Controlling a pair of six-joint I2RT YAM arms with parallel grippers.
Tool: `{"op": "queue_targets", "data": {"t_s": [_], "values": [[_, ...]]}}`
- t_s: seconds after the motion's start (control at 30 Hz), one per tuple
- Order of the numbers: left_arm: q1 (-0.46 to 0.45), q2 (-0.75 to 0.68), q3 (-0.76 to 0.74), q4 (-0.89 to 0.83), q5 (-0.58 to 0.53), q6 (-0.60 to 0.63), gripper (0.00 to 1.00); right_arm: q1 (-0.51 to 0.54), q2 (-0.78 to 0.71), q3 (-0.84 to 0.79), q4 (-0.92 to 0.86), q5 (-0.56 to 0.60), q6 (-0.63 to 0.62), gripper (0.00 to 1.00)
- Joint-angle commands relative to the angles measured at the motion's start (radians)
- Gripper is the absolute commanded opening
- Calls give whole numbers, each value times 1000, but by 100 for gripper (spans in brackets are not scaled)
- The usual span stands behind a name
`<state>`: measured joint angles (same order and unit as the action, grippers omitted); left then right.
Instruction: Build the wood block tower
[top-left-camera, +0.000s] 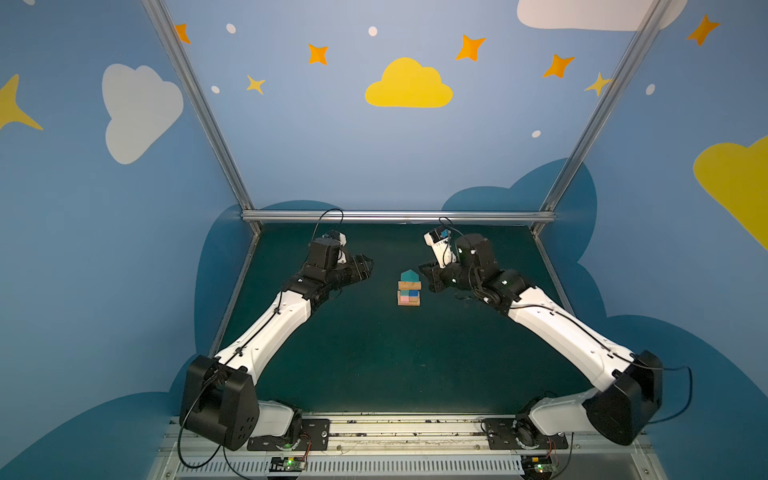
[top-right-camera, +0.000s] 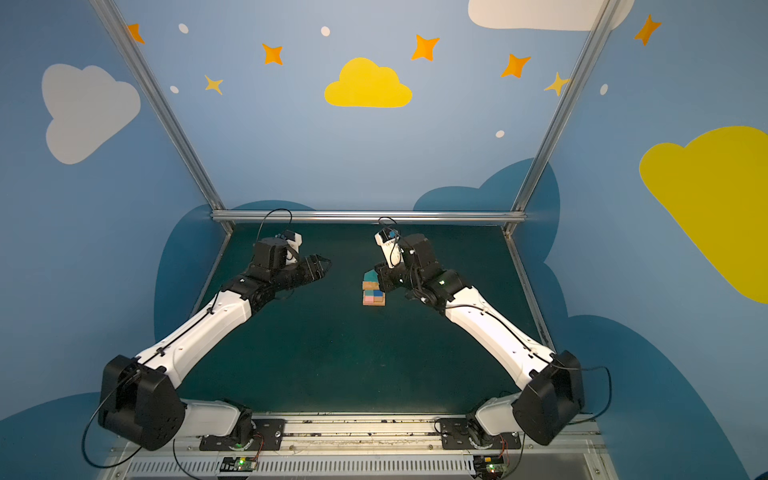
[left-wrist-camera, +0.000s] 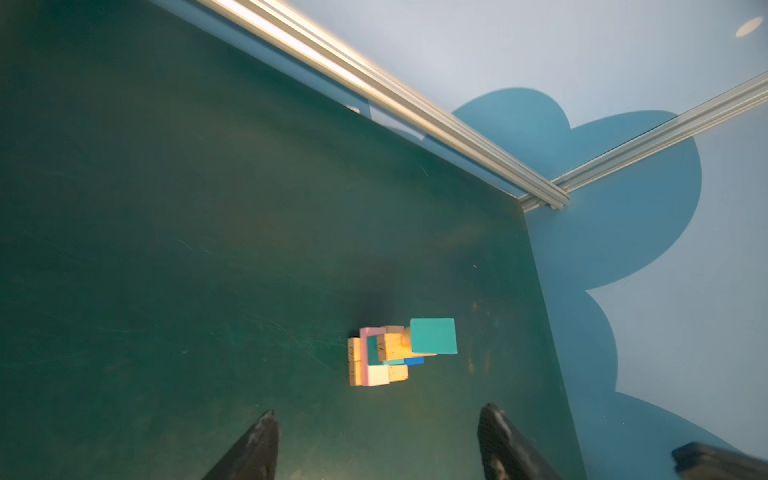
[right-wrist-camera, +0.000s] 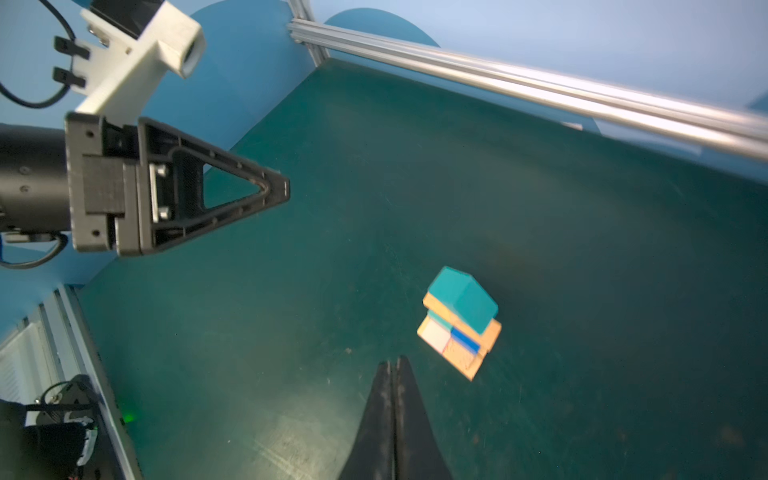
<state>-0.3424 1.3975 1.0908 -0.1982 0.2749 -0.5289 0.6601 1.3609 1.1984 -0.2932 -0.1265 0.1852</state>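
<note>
Top views: a small wood block tower (top-left-camera: 409, 291) is seen standing on the green surface (top-left-camera: 374, 357) between the two arms, capped by a teal house-shaped piece (top-left-camera: 409, 275). No loose blocks are seen, so the build is judged finished. The left jaws are spread apart and empty; the right jaws are pressed together, holding nothing.

The backdrop is a light blue wall (top-left-camera: 311, 145) with kid's-room decals: a yellow cloud sticker (top-left-camera: 408, 85) dead centre, a white cloud sticker (top-left-camera: 137, 112) on the side panel, and orange four-point stars (top-left-camera: 318, 54) scattered up top. A silver aluminium frame bar (top-left-camera: 399, 216) runs along the back edge of the dark green table mat (top-left-camera: 374, 353). Up front there's a slotted grey metal strip (top-left-camera: 395, 466), with a small circuit board (top-left-camera: 289, 463) glowing green near each end.
</note>
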Motion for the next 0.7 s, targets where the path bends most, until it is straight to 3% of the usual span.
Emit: {"op": "queue_targets", "data": {"t_s": [0.0,0.27,0.5,0.67], "values": [[-21,46,47,5,35,3,68,-8,-63,-90,92,55,123,0],[-95,197,175,-76,47,13,54,-42,-132,-353,302,2,260,0],[-117,307,231,-116,35,-9,21,-77,-84,-416,421,-78,305,0],[-120,360,253,-107,46,-22,5,-100,-15,-424,501,-135,340,0]]}}
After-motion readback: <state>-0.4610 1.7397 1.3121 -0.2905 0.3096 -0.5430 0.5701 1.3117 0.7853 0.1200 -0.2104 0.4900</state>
